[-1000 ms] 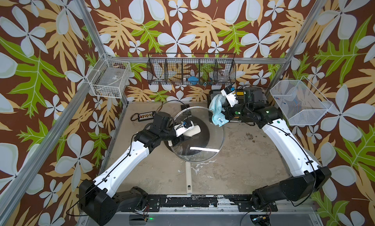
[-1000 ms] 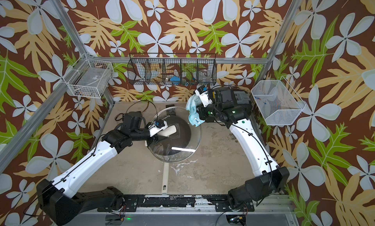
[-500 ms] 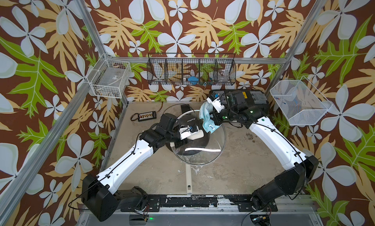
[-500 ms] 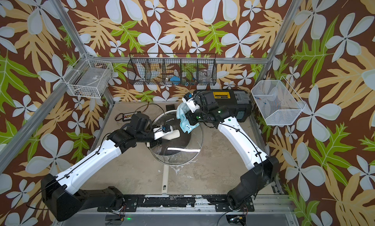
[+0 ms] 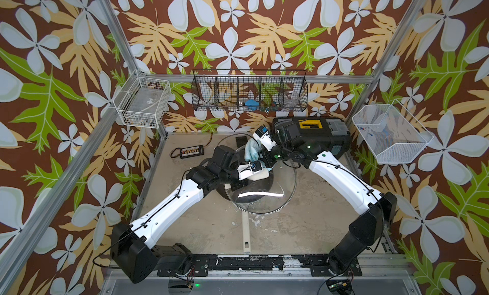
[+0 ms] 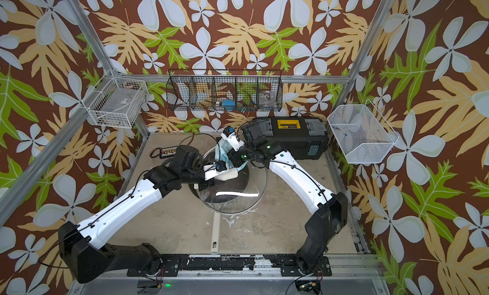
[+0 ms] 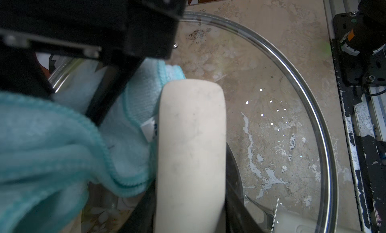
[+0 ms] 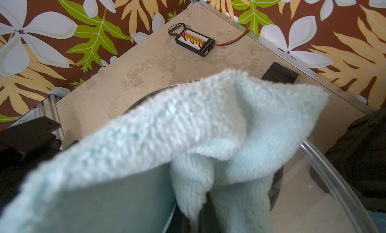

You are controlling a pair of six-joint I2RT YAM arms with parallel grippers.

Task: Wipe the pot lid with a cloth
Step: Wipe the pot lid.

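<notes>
The pot lid [image 5: 267,198], clear glass with a metal rim, hangs tilted over the table's middle in both top views. My left gripper [image 5: 250,174] is shut on its cream bar handle [image 5: 259,175]; in the left wrist view the handle [image 7: 192,148] fills the space between the black fingers [image 7: 236,200]. My right gripper [image 5: 262,158] is shut on the light blue cloth [image 5: 251,151]. The cloth [image 7: 52,148] lies bunched against the glass beside the handle, its tag showing. In the right wrist view the cloth [image 8: 188,137] hides most of the jaws and the lid's rim [image 8: 334,179] curves past.
A dark pan [image 5: 248,198] sits under the lid, its long cream handle [image 5: 246,235] pointing to the front edge. A black toolbox [image 5: 317,135] stands at the back right, a charger board [image 5: 191,151] at the back left. Wire baskets [image 5: 143,105] [image 5: 248,93] [image 5: 389,135] hang on the walls.
My right arm has swung left with the cloth, from beside the toolbox onto the lid by the handle. The left arm has shifted the lid slightly to the right.
</notes>
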